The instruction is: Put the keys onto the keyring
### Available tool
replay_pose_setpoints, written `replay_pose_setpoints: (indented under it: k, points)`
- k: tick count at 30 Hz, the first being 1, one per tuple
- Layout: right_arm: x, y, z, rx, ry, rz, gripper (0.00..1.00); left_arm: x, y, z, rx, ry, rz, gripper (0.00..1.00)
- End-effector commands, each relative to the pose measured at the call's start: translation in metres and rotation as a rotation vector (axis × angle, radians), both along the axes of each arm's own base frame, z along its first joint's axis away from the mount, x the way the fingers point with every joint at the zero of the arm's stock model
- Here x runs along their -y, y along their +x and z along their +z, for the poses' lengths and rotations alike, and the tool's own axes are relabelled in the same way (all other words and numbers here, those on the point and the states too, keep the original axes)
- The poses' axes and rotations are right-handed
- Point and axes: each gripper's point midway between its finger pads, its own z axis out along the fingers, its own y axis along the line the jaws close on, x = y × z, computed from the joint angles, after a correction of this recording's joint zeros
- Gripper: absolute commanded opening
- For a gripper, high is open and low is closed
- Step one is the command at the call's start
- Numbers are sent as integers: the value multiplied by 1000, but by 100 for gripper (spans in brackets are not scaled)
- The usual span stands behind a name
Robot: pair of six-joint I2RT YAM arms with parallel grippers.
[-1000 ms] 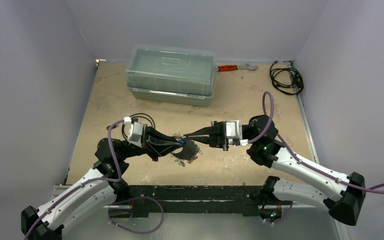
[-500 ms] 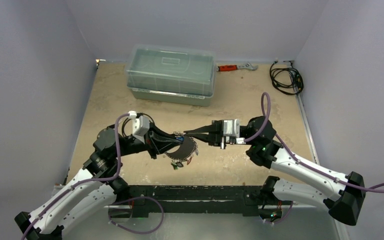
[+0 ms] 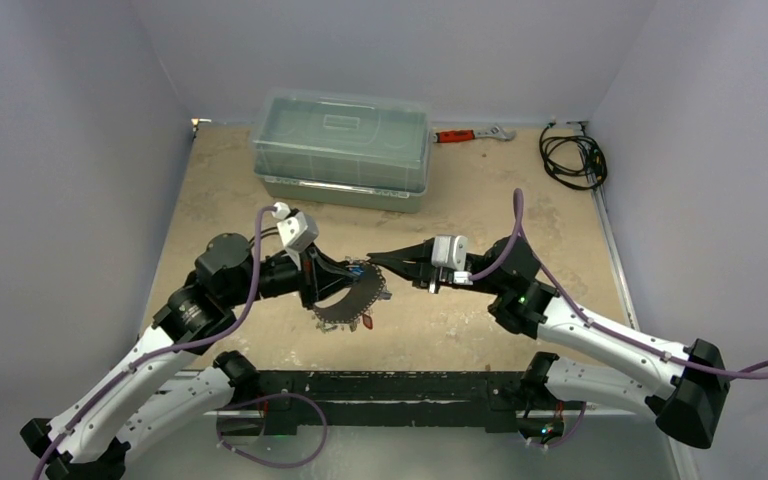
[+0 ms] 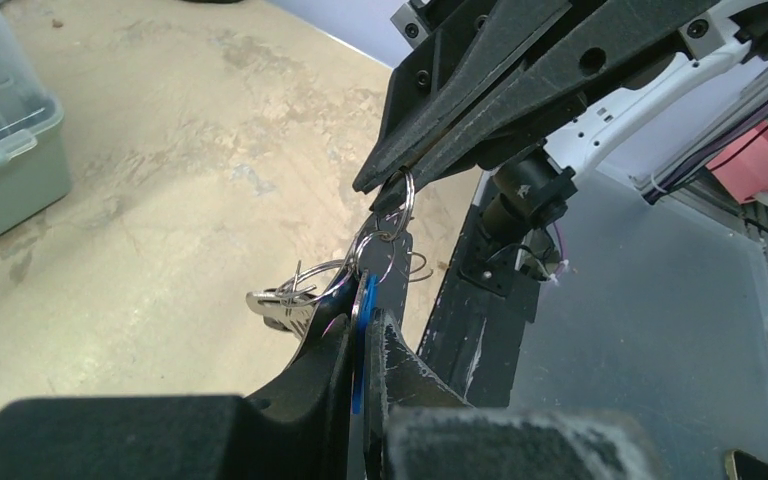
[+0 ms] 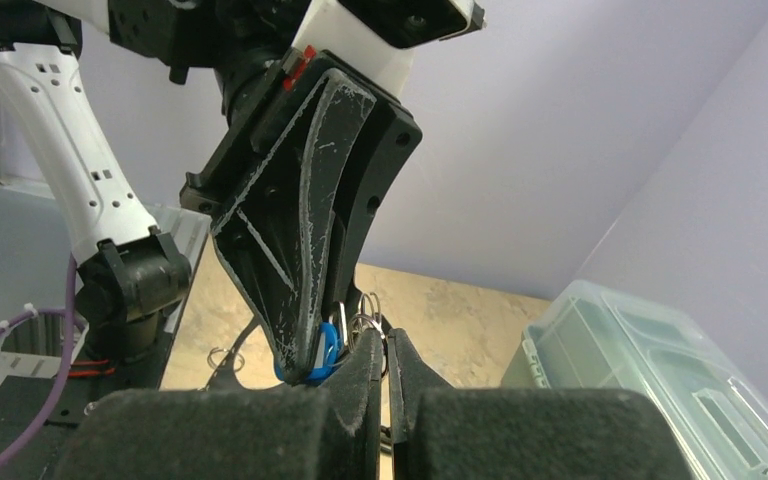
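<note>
Holding the keyring (image 3: 358, 298) aloft between both end effectors, above the worktop (image 3: 480, 200).
Left end effector (image 3: 350, 272) is clenched on the keyring beside a blue tag (image 4: 364, 300); right end effector (image 3: 376, 262) pinches a small split ring (image 4: 403, 198) at its rim; keys (image 4: 285, 303) dangle beneath.

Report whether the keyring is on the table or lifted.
Lifted: left gripper shut on the keyring holds it tilted above the table, keys dangling beneath; right gripper pinches a wire ring.
</note>
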Motion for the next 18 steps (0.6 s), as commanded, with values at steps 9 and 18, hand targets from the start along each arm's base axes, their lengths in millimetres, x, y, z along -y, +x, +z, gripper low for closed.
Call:
replay_pose_setpoints:
  k: [9,18]
  points:
    - [2,10,0,19,14,-61,0,-8,11,35,28,34,73,0]
    - [3,6,5,28,26,-44,0,-18,27,6,78,134,141,12]
